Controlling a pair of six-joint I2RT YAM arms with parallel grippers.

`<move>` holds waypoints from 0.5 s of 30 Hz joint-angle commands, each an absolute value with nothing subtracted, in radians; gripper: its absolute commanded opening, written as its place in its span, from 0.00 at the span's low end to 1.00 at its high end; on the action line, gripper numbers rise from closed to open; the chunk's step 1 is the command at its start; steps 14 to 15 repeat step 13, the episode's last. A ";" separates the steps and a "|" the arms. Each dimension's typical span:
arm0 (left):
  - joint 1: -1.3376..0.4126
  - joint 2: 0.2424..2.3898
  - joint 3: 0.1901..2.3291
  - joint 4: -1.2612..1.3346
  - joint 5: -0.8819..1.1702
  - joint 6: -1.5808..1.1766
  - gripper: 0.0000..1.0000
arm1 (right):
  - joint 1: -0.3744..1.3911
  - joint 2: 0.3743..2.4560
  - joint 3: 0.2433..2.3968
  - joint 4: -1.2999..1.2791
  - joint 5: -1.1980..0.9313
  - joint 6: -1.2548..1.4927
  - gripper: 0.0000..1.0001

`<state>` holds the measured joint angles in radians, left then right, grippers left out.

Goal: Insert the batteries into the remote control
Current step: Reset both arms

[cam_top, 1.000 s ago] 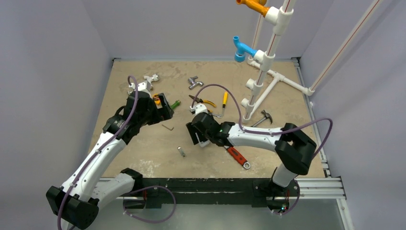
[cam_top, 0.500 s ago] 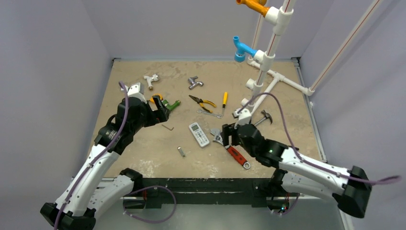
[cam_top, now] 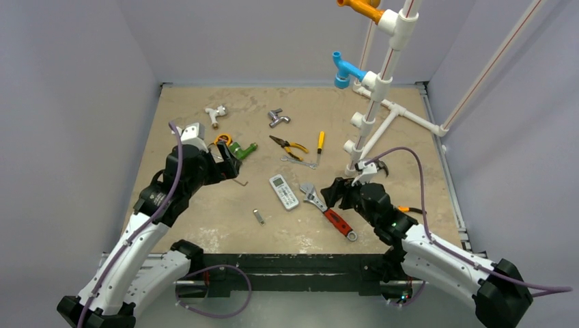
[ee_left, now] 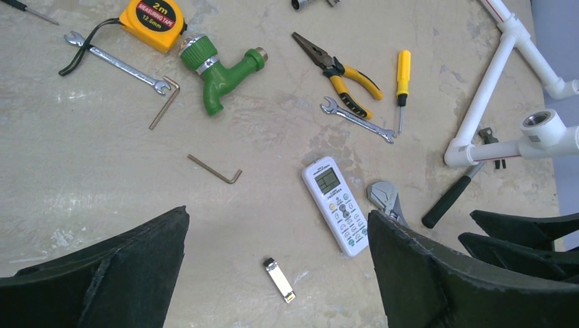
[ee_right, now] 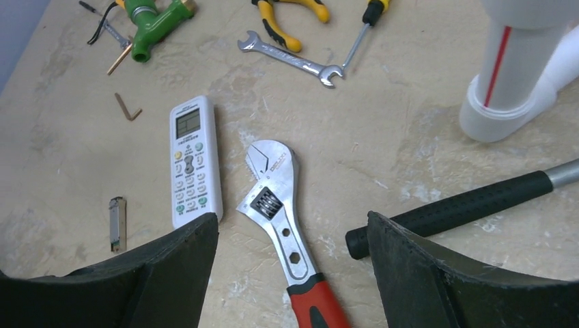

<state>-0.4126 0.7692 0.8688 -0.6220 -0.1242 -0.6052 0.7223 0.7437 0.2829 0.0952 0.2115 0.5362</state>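
**Remote control, white, lying face up; no hold on it**

- Left gripper point(ee_left: 276, 215): fingers spread wide, nothing between them, hanging above the table point(cam_top: 205, 212).
- Right gripper point(ee_right: 292, 217): fingers likewise parted and empty, poised over the head of the red-handled wrench point(ee_right: 276, 198).
- Remote control point(ee_right: 194, 160): flat on the table between the two arms, screen and buttons upward, so the battery recess is judged to be underneath. It lies just beside the wrench head and apart from it.
- Batteries: no blue cells show in any view, so their place cannot be told.
- Nearby: small silvery metal piece point(ee_right: 117, 223) toward the near edge, hex key point(ee_left: 215, 169) on the left, black-handled hammer point(ee_right: 450, 208) on the right.
- Handling, as judged: light, rigid, smooth plastic that is apt to slide when nudged. Best taken across its two long edges near the middle, clear of the buttons. It must be turned over before any cell can go in. The back cover is probably thin, so a gentle squeeze suits it
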 commanded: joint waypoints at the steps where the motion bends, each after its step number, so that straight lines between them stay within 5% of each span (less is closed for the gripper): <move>1: -0.408 0.747 0.859 -0.584 -0.152 -0.570 1.00 | 0.719 0.776 0.269 0.283 0.148 0.552 0.79; 9: -0.408 0.738 0.851 -0.569 -0.153 -0.555 1.00 | 0.720 0.740 0.223 0.380 0.213 0.446 0.81; 15: -0.407 0.736 0.853 -0.565 -0.160 -0.566 1.00 | 0.720 0.691 0.169 0.461 0.228 0.415 0.92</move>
